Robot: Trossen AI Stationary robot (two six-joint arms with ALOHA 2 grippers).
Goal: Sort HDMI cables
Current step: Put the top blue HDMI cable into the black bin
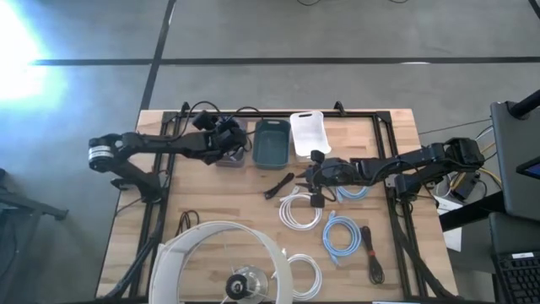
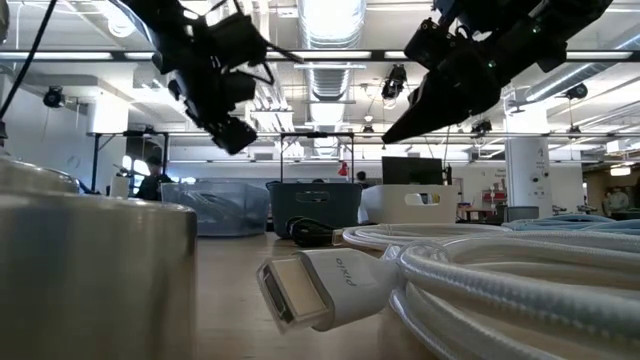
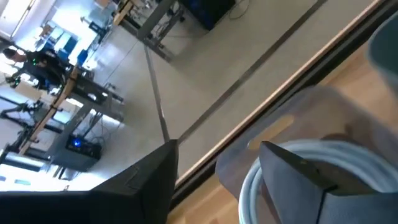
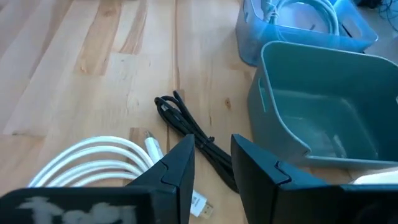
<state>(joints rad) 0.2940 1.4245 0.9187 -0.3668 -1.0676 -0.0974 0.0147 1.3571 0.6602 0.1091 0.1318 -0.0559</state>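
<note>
Three bins stand in a row at the table's far side: a pale translucent one (image 1: 234, 152), a dark green one (image 1: 270, 142) and a white one (image 1: 308, 131). My left gripper (image 3: 217, 149) hangs open above the pale bin (image 3: 298, 112), where a pale cable coil (image 3: 273, 168) lies. My right gripper (image 4: 212, 146) hovers above a black HDMI cable (image 4: 186, 127) lying on the wood, its fingers a little apart with nothing between them. A white coil (image 1: 299, 209) lies just nearer. Light blue coils (image 1: 342, 232) and another black cable (image 1: 371, 257) lie to the right.
A large white ring-shaped object (image 1: 219, 253) stands at the near edge, with a white coil (image 1: 305, 274) beside it. A small black cable (image 1: 186, 221) lies near the left. Black frame rails (image 1: 388, 135) run along the table's sides and far edge.
</note>
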